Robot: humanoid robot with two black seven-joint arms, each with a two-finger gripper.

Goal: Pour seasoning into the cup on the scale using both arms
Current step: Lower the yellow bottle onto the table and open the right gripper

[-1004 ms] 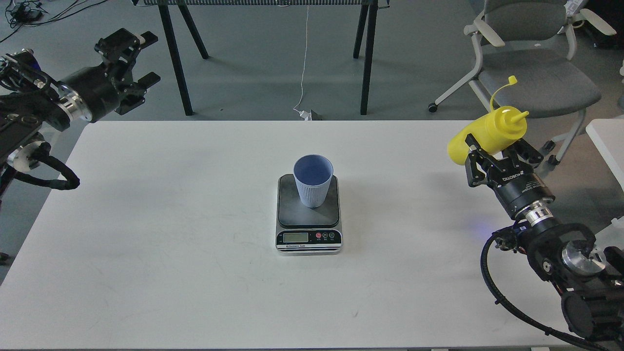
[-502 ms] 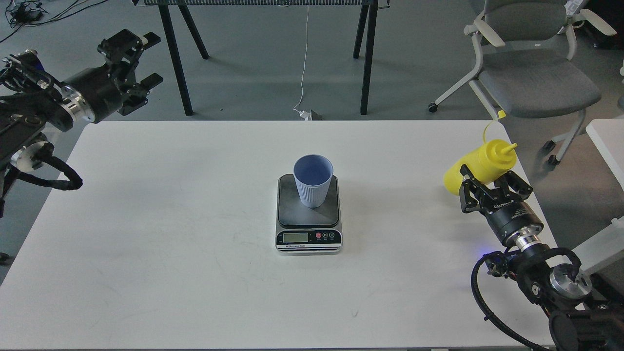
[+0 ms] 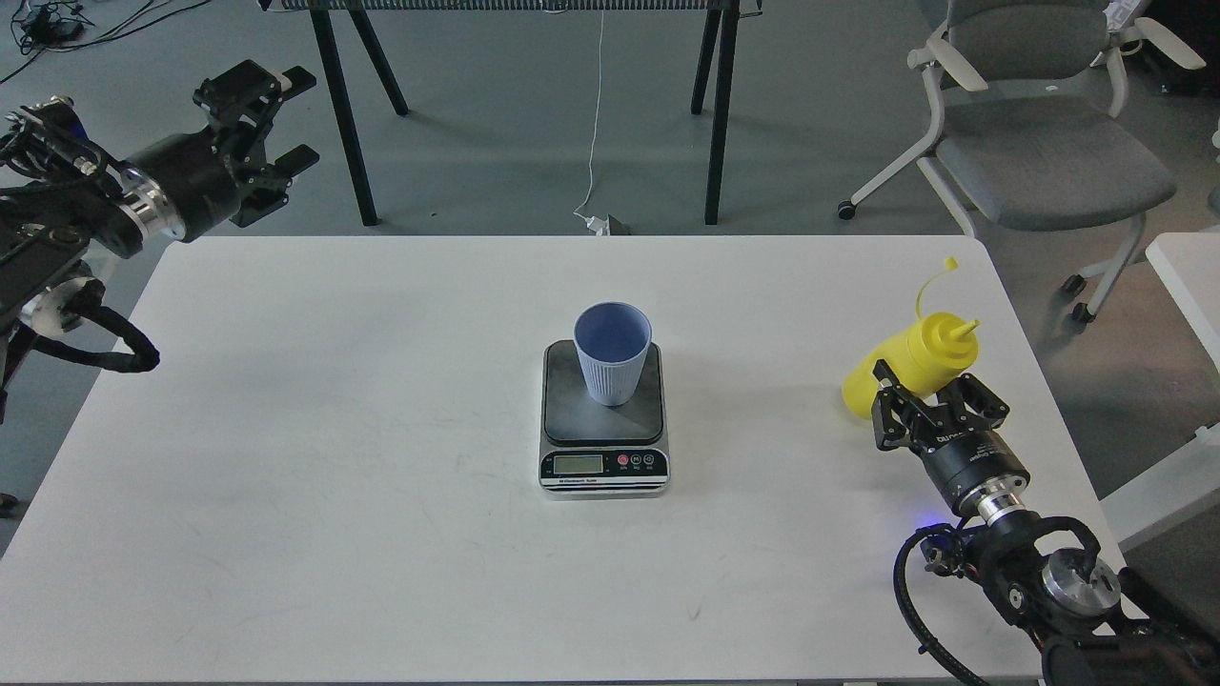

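Observation:
The light blue ribbed cup [image 3: 612,354] stands upright on the dark plate of the small scale [image 3: 602,433] at the middle of the white table [image 3: 334,457]. My right gripper [image 3: 929,405] is shut on the yellow seasoning bottle [image 3: 910,367] near the table's right edge. The bottle is tilted, nozzle up and to the right, tethered cap hanging off, its base low over the table. My left gripper [image 3: 262,119] is open and empty, beyond the table's far left corner.
A grey office chair [image 3: 1039,143] stands beyond the far right corner. Black table legs [image 3: 343,114] and a white cable are on the floor behind. Another white surface [image 3: 1187,276] lies at the right edge.
My right gripper has brought the yellow bottle down and nearer, from high over the table's far right corner to low over the table. The left arm has barely moved.

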